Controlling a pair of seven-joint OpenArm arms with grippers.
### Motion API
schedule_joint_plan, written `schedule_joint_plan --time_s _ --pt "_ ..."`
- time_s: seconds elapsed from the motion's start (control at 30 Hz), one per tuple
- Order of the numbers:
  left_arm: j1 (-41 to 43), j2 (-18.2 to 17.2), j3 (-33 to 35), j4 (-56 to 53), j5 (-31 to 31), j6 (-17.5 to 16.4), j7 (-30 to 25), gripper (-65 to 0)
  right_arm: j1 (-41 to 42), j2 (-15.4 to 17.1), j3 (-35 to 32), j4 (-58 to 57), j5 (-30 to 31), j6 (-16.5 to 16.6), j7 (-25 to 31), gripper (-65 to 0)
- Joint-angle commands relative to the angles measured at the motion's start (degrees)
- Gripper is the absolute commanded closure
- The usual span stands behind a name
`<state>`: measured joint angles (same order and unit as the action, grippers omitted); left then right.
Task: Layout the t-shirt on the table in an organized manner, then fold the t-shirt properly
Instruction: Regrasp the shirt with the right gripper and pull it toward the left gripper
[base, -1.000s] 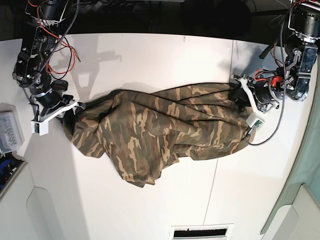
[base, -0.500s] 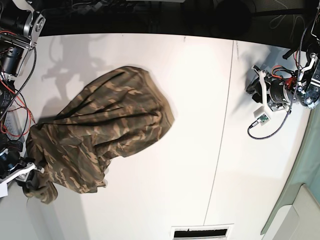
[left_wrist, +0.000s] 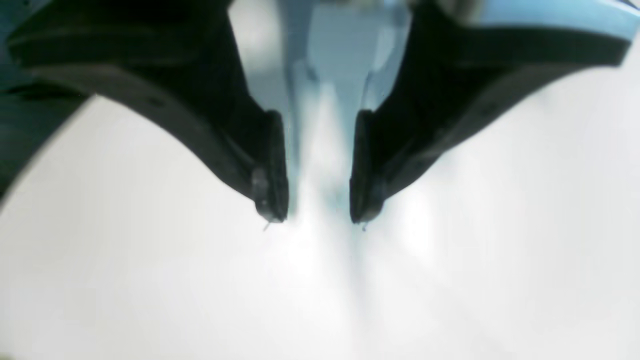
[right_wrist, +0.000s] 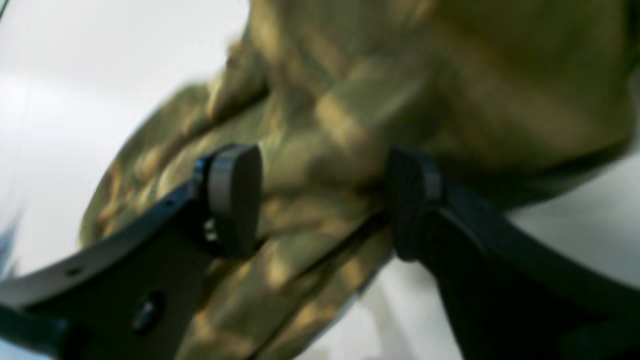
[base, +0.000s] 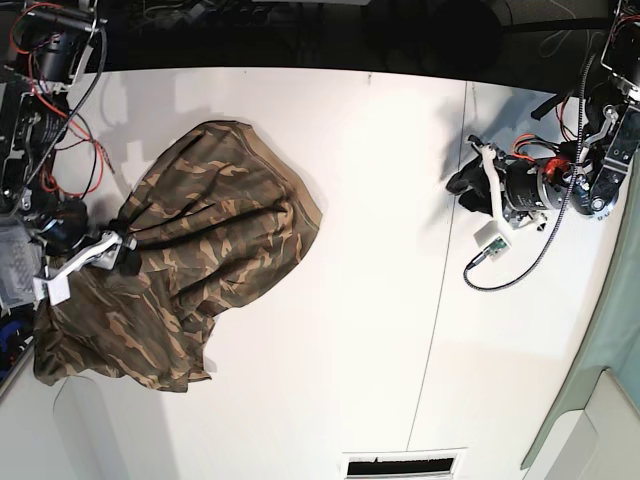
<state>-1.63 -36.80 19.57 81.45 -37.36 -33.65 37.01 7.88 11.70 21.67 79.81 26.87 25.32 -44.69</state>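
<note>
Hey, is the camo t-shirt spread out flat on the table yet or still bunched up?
Bunched up. The t-shirt lies in a creased heap near the table's edge, its fabric gathered into ridges; no sleeves or neckline show laid out.

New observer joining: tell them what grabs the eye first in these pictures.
The camouflage t-shirt dominates, bunched in a rumpled heap on the base view's left side of the white table. The right gripper sits at the heap's edge, jaws apart over the cloth. Far across the table, the left gripper hovers over bare tabletop, holding nothing.
</note>
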Motion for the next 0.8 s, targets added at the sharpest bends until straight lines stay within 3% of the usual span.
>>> schedule_joint_plan --time_s 0.0,0.17,0.37,0.6,0.77 --pt "-1.07 0.04 -0.42 2.01 -2.19 -0.44 -0.28 -29.5 -0.39 -0.02 0.11 0.96 0.94 0.50 1.84 -38.5" --pt "-1.01 6.23 -0.42 4.46 -6.75 1.05 0.52 -32.9 -5.33 -2.62 0.24 0.96 -0.39 0.13 5.05 -38.5" --pt "0.24 14.19 -0.42 4.35 -3.15 5.92 0.55 -32.9 -7.48 -7.56 -0.42 0.96 -0.46 3.85 4.50 -38.4" --pt "2.47 15.65 -1.42 4.33 0.48 9.03 0.52 -32.9 -7.89 -13.22 -9.81 0.96 -0.55 4.72 4.13 -38.4" --pt "5.68 15.63 -9.79 4.33 1.84 9.03 0.46 -32.9 -8.57 -16.44 -19.43 0.96 -0.57 4.74 4.37 -38.4"
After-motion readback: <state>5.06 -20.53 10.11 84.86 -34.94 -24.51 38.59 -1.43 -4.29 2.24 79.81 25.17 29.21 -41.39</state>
